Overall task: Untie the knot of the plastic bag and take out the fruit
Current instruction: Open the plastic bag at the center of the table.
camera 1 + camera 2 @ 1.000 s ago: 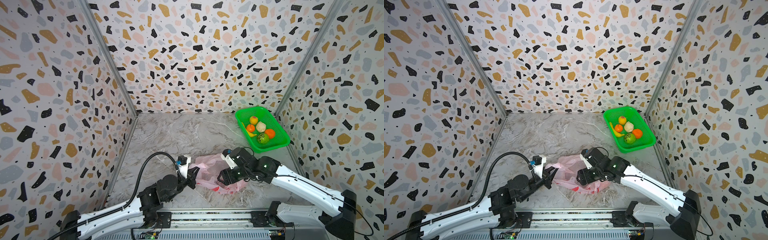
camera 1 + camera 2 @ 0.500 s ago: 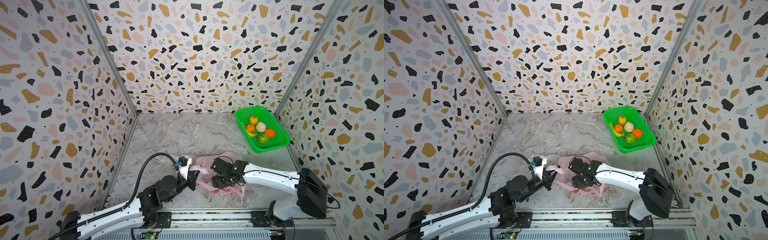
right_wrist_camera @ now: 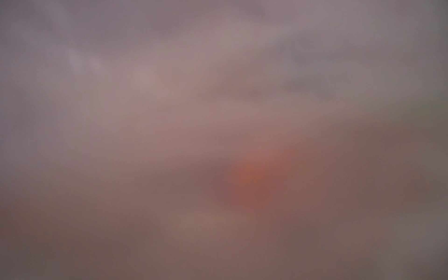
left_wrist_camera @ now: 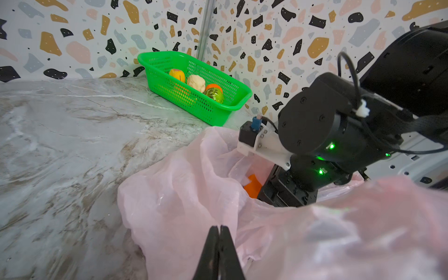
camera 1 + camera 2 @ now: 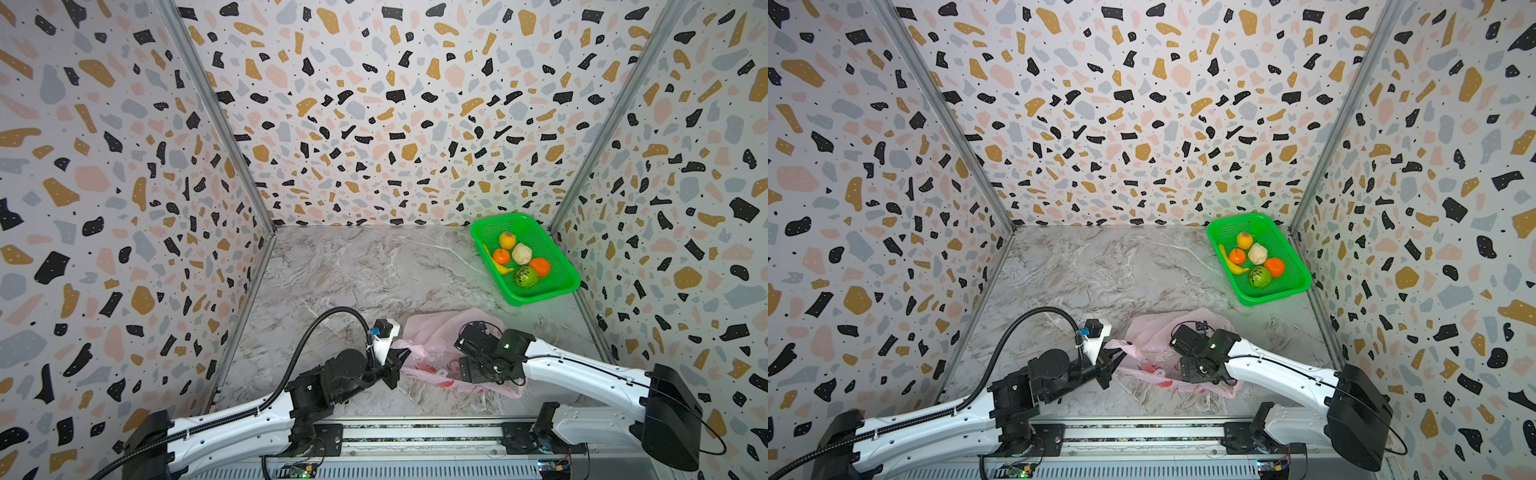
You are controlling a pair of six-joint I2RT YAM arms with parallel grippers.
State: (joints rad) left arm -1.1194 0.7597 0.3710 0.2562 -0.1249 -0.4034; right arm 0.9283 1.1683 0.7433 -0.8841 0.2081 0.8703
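Pink plastic bag (image 5: 428, 332): thin and crumpled, lying near the front edge of the marble table (image 5: 353, 266), between the two arms; red print shows on its near side.
Left gripper (image 4: 219, 232): fingers pressed together on a fold at the bag's left edge, in both top views and the left wrist view.
Right gripper (image 4: 278, 191): pushed down into the bag's mouth; its fingertips are hidden by plastic, so how they stand cannot be told.
Right wrist view: only blurred pink with one orange-red smudge, possibly a fruit seen through the film.
Orange shape (image 4: 252, 185): seen inside the bag just beside the right gripper.
Knot: not made out in any view.
Green basket (image 5: 559, 286): at the back right corner of the table, well apart from the bag.
Fruit (image 5: 521, 259): six pieces in the basket, a peach, two orange ones, a cream bumpy one, a green one and a banana.
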